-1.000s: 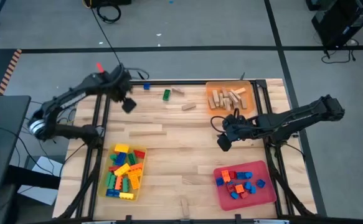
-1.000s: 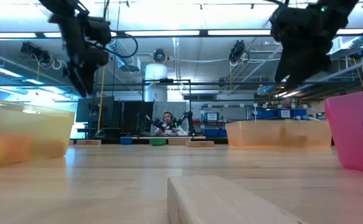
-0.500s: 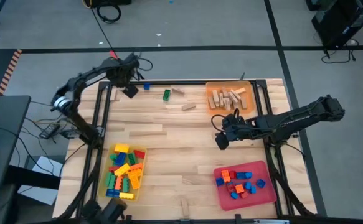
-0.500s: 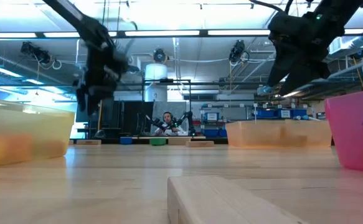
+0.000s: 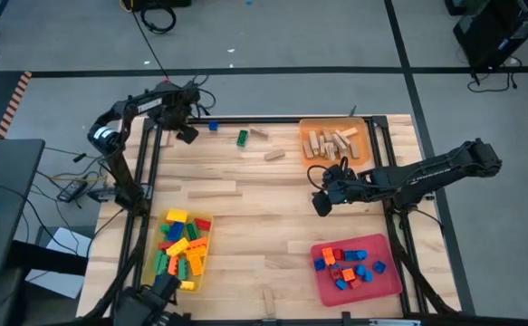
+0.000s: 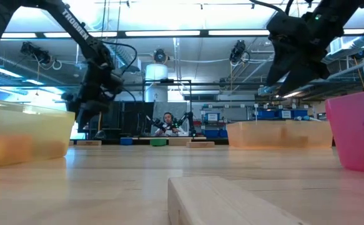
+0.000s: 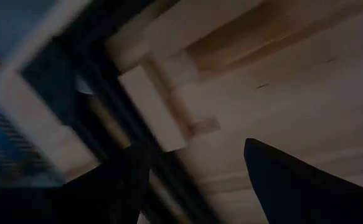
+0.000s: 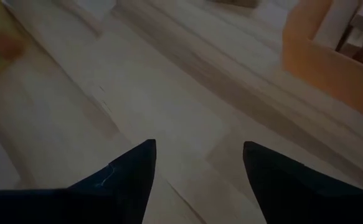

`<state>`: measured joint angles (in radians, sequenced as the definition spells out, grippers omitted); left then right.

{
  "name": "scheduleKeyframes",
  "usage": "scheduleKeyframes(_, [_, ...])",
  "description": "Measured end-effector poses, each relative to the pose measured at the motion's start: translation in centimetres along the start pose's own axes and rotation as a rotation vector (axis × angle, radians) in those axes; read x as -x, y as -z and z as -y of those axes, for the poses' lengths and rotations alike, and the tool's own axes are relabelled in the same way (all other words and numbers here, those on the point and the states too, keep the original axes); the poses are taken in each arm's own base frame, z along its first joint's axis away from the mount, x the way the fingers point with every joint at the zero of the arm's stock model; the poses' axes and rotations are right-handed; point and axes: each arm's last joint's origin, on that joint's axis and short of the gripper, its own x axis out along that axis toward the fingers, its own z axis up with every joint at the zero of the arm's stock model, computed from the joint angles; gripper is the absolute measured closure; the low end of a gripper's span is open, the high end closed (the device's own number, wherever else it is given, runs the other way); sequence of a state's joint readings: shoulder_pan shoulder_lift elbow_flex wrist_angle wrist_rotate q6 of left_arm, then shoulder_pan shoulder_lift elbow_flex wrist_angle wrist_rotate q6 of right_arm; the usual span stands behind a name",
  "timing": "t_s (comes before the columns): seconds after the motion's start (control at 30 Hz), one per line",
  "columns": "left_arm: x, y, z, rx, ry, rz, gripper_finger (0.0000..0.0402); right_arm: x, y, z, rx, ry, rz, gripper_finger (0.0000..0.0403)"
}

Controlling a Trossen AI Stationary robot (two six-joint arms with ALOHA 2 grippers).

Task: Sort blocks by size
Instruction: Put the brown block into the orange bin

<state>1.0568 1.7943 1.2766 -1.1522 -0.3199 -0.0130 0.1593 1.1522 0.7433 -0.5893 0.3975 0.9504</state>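
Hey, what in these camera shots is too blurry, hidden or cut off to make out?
- Left wrist view: motion blur smears the table edge; only a tan wooden block is recognisable past the open left gripper.
- Low view: the yellow tray wall hides its blocks.
- Low view: the near tan wooden block is cut off by the bottom edge.
- High view: stud counts on the red tray blocks are too small.

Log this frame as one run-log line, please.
left gripper: open, empty, far-left corner near blue block | right gripper: open, empty, mid-table | loose: green block
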Motion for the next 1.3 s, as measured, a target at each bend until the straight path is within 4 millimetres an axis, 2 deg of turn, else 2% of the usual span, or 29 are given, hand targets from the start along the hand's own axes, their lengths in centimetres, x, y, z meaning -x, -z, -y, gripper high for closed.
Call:
scheduleKeyframes(0.2, [-0.8, -0.1, -1.9, 0.158, 0.184, -0.002, 0.0146, 0.0, -0.1, -0.1, -0.006, -0.009, 0.011, 0.0144])
scheduleKeyframes(0.37, [-1.1, -0.5, -2.8, 0.277, 0.222, 0.025, 0.0151, 0.0, -0.2, -0.2, -0.014, -0.016, 0.021, 0.0146])
scheduleKeyframes(0.57, [-0.9, -0.7, -2.8, 0.279, 0.23, 0.045, 0.0151, 0.0, -0.5, -0.3, -0.025, -0.035, 0.037, 0.0144])
scheduleKeyframes(0.73, [0.2, -1.1, -3.2, 0.241, 0.22, 0.076, 0.0151, 0.0, -0.5, -0.4, -0.028, -0.04, 0.041, 0.0142])
scheduleKeyframes(0.83, [0.7, -1.3, -3.0, 0.153, 0.191, 0.096, 0.0152, 0.0, -0.5, -0.4, -0.028, -0.041, 0.042, 0.0144])
scheduleKeyframes(1.03, [1.3, -0.7, -1.7, -0.237, 0.028, 0.047, 0.0173, -0.1, -0.6, -0.5, -0.031, -0.052, 0.053, 0.0145])
scheduleKeyframes(1.17, [1.9, -0.4, -0.3, -0.489, -0.077, 0.002, 0.0209, -0.4, -0.7, -0.7, -0.035, -0.039, 0.075, 0.0143])
scheduleKeyframes(1.3, [2.0, -0.2, 1.0, -0.704, -0.11, -0.014, 0.0273, -1.0, -0.9, -0.9, -0.047, -0.043, 0.085, 0.0142])
